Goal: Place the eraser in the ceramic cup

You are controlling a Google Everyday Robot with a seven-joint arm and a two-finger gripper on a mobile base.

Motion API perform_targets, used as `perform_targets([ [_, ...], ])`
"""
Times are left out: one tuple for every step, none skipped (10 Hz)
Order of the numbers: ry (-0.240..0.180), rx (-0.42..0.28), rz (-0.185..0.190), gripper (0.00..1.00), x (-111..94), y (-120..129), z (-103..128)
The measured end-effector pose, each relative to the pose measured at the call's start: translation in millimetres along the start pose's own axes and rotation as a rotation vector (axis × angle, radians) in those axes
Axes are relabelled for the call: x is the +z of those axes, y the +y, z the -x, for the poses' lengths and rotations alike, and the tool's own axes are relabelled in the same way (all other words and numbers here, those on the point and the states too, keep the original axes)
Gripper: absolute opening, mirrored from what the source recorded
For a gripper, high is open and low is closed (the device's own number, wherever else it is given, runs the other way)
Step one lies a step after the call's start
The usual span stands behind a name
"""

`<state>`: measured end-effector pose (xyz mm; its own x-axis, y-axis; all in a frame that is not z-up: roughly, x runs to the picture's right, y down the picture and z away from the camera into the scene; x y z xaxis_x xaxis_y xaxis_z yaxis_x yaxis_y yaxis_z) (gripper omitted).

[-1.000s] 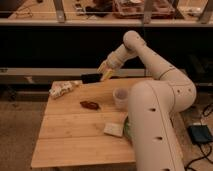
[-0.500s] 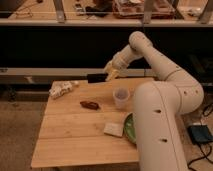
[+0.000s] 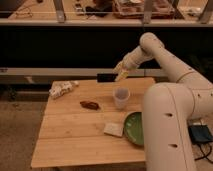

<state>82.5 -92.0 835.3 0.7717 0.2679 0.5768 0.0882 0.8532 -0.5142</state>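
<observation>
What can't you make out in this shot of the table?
Camera view:
- green bowl: right part hidden by the robot's body.
- ceramic cup: bottom hidden by its own wall.
- gripper, above the table far edge, shut on the eraser: contact too small.

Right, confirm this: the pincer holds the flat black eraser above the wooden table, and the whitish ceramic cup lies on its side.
Wrong in one point: the camera view shows the whitish ceramic cup standing upright. The pincer, shut on the flat black eraser, does hold it above the wooden table.
</observation>
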Motion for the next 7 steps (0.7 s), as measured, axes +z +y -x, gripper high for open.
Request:
perform_targets([
  [0.008, 0.013, -0.007, 0.0, -5.8, 3.7, -6.0],
  [0.018, 0.026, -0.015, 0.0, -12.7, 8.7, -13.0],
  [0.028, 0.039, -0.021, 0.0, -18.1, 14.4, -19.8],
  [0.038, 0.052, -0.03, 0.0, -23.9, 20.4, -26.8],
  [0.045, 0.064, -0.04, 0.0, -29.5, 25.3, -33.0],
  [0.058, 0.09, -0.059, 0.0, -40.9, 33.5, -44.9],
  [0.065, 0.109, -0.073, 0.0, -48.2, 37.5, -52.6],
])
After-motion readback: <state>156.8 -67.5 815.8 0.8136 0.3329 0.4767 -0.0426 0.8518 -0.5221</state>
